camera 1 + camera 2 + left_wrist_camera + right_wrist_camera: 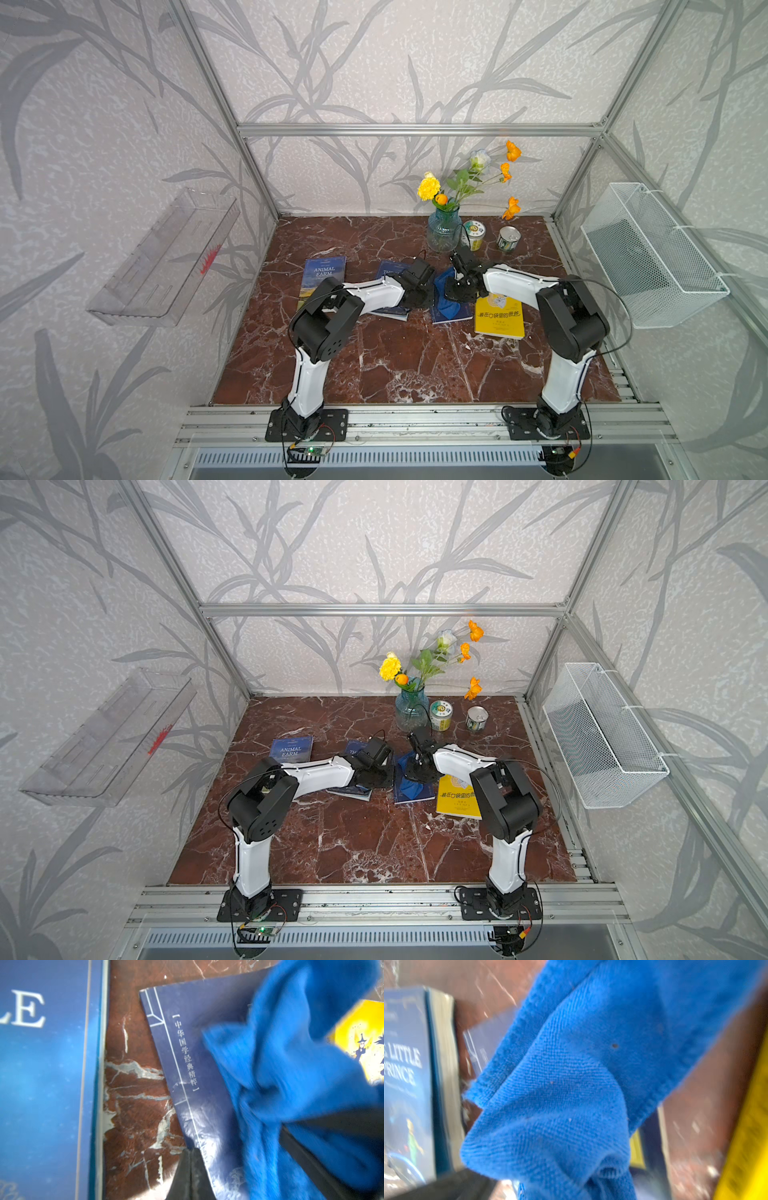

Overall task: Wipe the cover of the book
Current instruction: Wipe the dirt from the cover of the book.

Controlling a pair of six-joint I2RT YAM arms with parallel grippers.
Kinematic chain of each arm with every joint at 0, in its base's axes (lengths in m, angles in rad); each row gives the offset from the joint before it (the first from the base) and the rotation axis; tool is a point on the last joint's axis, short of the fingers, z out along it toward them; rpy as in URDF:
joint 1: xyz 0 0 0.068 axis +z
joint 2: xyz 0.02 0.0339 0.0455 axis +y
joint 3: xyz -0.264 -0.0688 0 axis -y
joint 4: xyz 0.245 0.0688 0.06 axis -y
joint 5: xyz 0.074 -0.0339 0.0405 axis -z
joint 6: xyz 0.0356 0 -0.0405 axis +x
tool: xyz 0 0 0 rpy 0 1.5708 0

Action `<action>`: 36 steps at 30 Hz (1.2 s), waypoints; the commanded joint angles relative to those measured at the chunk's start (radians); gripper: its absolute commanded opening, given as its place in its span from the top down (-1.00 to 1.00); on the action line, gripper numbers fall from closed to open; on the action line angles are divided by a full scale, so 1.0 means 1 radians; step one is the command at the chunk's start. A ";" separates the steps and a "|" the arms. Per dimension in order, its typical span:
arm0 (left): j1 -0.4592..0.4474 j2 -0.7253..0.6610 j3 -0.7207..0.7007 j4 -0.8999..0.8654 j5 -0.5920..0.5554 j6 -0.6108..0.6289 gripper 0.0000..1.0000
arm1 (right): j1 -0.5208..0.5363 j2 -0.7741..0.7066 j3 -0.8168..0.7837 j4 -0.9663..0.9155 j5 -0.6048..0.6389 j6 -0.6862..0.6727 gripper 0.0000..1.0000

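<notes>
Right tool [456, 291] is clamped on a bunched blue cloth [291, 1064], soft and limp, draped over the dark blue book [187, 1043] at the middle of the counter [374, 353]. Left tool [191, 1153], pinched together and empty, rests at the book's left edge. Cover looks glossy and light; it will likely slide unless pinned.

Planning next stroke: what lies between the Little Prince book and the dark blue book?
Bare marble tabletop, in the left wrist view; the left pincer rests at the edge of the dark blue book.
</notes>
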 commanded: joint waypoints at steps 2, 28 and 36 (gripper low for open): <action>-0.006 0.060 -0.028 -0.127 -0.007 0.003 0.97 | 0.007 -0.026 -0.196 -0.180 0.079 0.003 0.89; -0.009 0.074 -0.017 -0.134 -0.001 0.006 0.97 | -0.044 0.196 0.139 -0.280 0.112 -0.060 0.89; -0.009 0.077 -0.022 -0.125 0.029 -0.004 0.97 | 0.020 0.012 -0.137 -0.216 0.127 0.001 0.89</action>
